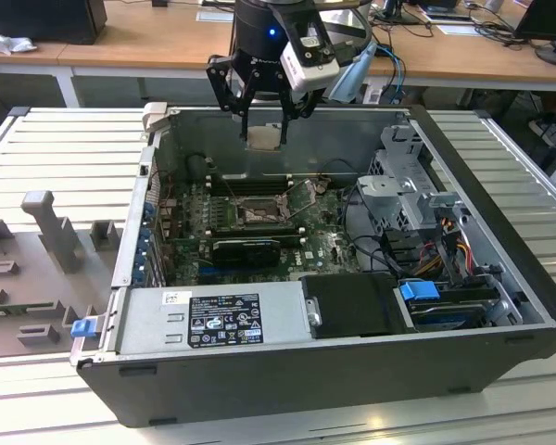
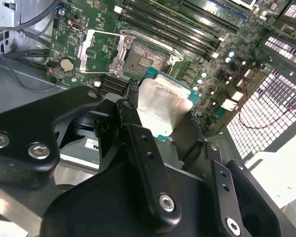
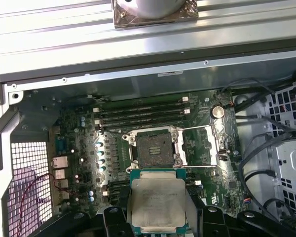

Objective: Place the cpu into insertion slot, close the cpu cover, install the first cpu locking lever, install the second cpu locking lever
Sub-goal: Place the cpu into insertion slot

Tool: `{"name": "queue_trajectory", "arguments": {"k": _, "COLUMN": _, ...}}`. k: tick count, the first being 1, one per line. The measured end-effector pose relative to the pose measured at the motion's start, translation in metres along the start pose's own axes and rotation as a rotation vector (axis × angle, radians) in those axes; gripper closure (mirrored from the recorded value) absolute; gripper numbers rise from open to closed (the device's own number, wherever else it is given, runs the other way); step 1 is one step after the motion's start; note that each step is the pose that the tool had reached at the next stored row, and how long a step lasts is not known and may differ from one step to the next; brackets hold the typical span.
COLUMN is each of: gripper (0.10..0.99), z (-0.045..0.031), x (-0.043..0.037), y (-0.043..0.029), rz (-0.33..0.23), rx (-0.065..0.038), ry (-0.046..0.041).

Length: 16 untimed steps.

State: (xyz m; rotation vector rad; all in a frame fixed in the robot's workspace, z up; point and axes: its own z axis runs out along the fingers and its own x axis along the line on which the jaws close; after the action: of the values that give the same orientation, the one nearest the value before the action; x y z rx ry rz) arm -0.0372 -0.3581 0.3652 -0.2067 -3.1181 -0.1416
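Your gripper (image 1: 262, 130) is clamped on the chip (image 1: 264, 138), with its fingers (image 2: 138, 143) pinching two opposite edges and the metal top turned toward both wrist cameras. In the exterior view the chip hangs above the open computer case (image 1: 500, 199), at 12 o'clock from the socket (image 1: 258, 212). Inside the case, the socket sits on the green board (image 1: 329, 246) with its contact bed bare. The cover (image 3: 216, 143) lies flipped open at the socket's 3 o'clock.
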Motion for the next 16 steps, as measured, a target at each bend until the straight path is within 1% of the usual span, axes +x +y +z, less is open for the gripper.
{"name": "queue_trajectory", "arguments": {"k": 16, "gripper": 0.557, "z": 0.0, "x": 0.0, "y": 0.0, "rz": 0.031, "rx": -0.001, "ry": -0.0027}}
